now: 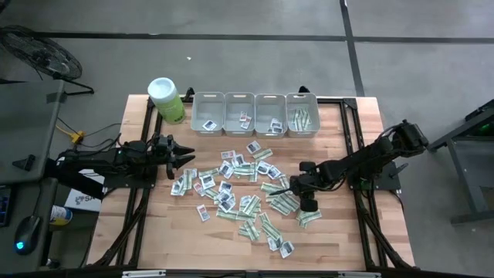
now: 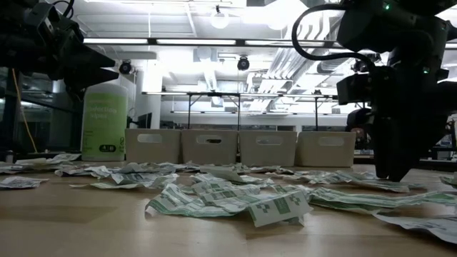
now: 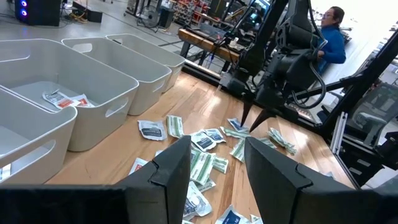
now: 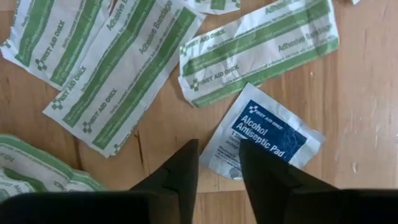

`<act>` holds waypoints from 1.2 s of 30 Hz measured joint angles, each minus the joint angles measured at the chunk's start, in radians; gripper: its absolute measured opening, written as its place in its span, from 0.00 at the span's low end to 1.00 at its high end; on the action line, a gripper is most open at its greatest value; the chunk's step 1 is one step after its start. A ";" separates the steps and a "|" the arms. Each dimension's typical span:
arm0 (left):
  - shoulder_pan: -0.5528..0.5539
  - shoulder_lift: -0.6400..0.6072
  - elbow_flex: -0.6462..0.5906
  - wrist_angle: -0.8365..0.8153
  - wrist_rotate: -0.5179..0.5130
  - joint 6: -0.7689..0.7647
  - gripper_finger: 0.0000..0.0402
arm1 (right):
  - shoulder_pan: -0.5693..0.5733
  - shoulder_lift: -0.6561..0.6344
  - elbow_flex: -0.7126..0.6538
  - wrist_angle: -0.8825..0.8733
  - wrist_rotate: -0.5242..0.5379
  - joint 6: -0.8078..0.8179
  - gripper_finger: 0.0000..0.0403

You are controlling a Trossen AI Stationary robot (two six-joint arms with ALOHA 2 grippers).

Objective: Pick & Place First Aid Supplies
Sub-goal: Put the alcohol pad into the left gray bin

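On wood table (image 1: 340, 239) w/ scattered packets (image 1: 231, 185), both arms' jaws spread; lab room behind.

The adhesive bandage strips (image 4: 118, 68) are white with green stripes and green lettering, and the alcohol antiseptic pad (image 4: 264, 140) is white with a dark blue panel bearing white letters. The canister (image 1: 167, 101) is lime green with a white lid, the four bins (image 1: 255, 114) pale grey, the tabletop (image 1: 340, 232) light wood, and both arms black.

The right gripper (image 1: 302, 195) is lowered, fingers (image 4: 180, 171) narrowly parted; the left gripper (image 1: 187, 157) is held raised, fingers spread.
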 joint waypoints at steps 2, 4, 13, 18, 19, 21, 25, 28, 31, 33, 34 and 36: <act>0.000 0.000 0.000 0.000 0.000 0.000 0.37 | -0.001 0.000 0.000 0.000 0.002 0.000 0.23; 0.000 0.000 0.000 0.000 0.000 0.000 0.37 | -0.001 0.000 0.000 0.001 0.003 0.001 0.19; 0.000 0.000 0.000 0.000 0.000 0.000 0.37 | -0.002 0.001 0.000 0.000 0.005 0.051 0.02; 0.000 0.000 0.000 0.000 0.000 0.000 0.37 | -0.002 0.004 0.032 -0.023 0.012 0.048 0.01; 0.000 0.000 0.000 0.000 0.000 0.000 0.37 | -0.002 0.005 0.042 -0.036 0.017 0.046 0.01; 0.000 0.000 0.000 0.000 0.000 0.000 0.37 | -0.002 0.007 0.067 -0.073 0.040 0.045 0.00; 0.000 0.000 0.000 0.000 0.000 0.000 0.37 | -0.003 0.006 0.126 -0.173 0.083 0.045 0.00; 0.000 0.000 0.000 0.000 0.000 0.000 0.37 | -0.003 0.006 0.169 -0.290 0.114 0.042 0.00; 0.000 0.000 0.000 0.000 0.000 0.000 0.37 | -0.013 0.005 0.213 -0.398 0.164 0.007 0.00; 0.000 0.000 0.000 0.000 0.000 0.000 0.37 | -0.028 0.005 0.238 -0.452 0.199 -0.045 0.00; 0.000 0.000 0.000 0.000 0.000 0.000 0.37 | -0.038 0.005 0.251 -0.468 0.219 -0.081 0.00; 0.000 0.000 0.000 0.000 0.000 0.000 0.37 | -0.065 0.004 0.273 -0.481 0.247 -0.168 0.00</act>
